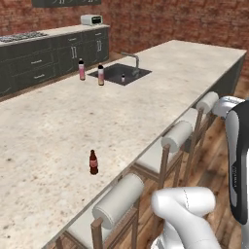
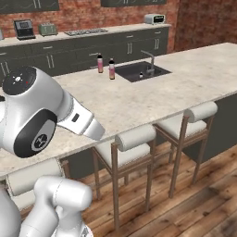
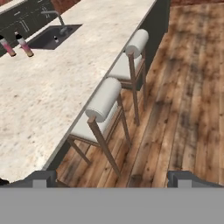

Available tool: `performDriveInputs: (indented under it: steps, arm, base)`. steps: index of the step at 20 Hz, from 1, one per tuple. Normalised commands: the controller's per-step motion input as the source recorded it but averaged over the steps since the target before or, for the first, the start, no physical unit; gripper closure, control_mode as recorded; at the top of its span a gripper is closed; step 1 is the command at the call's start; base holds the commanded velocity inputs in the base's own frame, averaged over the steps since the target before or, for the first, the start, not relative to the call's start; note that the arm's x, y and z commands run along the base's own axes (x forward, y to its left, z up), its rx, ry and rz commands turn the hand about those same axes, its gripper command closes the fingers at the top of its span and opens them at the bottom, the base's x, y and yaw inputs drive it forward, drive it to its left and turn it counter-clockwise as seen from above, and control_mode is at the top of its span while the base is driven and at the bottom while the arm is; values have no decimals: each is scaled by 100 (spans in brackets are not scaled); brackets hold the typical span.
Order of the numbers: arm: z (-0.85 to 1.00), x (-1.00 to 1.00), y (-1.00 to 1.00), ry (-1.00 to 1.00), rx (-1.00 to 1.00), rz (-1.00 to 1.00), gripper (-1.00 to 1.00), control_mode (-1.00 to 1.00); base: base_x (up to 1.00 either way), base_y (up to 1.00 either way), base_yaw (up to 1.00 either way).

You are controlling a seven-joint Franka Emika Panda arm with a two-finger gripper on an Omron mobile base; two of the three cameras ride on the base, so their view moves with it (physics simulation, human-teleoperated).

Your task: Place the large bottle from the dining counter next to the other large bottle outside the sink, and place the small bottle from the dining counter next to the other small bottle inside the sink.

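Gripper [image 3: 112,178] spread wide, holding nothing, aimed over stools [image 3: 105,101] and wooden floor beside table [image 1: 58,126]. Small bottle [image 1: 93,162] upright near table's stool-side edge, well apart from sink [image 1: 119,74]. Two large bottles [image 1: 100,75] [image 1: 81,69] upright just beside sink; pale small bottle [image 1: 123,78] inside it. Small bottle probably next target.

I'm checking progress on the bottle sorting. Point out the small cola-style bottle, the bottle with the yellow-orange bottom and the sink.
small bottle [image 1: 93,163]: left base view, on its dark body.
large bottle [image 1: 100,76]: left base view, mid body.
sink [image 1: 113,74]: left base view, bare basin floor.
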Motion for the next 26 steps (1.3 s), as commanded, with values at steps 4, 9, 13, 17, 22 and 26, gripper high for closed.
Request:
performDriveInputs:
  steps: [4, 9, 13, 17, 22, 26]
  arm:
    - [0, 0, 0, 0, 0, 0, -100, 100]
    - [0, 0, 0, 0, 0, 0, -100, 100]
    - [0, 0, 0, 0, 0, 0, -100, 100]
    - [0, 0, 0, 0, 0, 0, -100, 100]
    - [0, 0, 0, 0, 0, 0, -100, 100]
    - [0, 0, 0, 0, 0, 0, -100, 100]
  base:
    - [-17, 0, 25]
    - [-10, 0, 25]
    - [-8, 0, 25]
    - [-14, 0, 25]
    - [-9, 0, 25]
    - [-7, 0, 25]
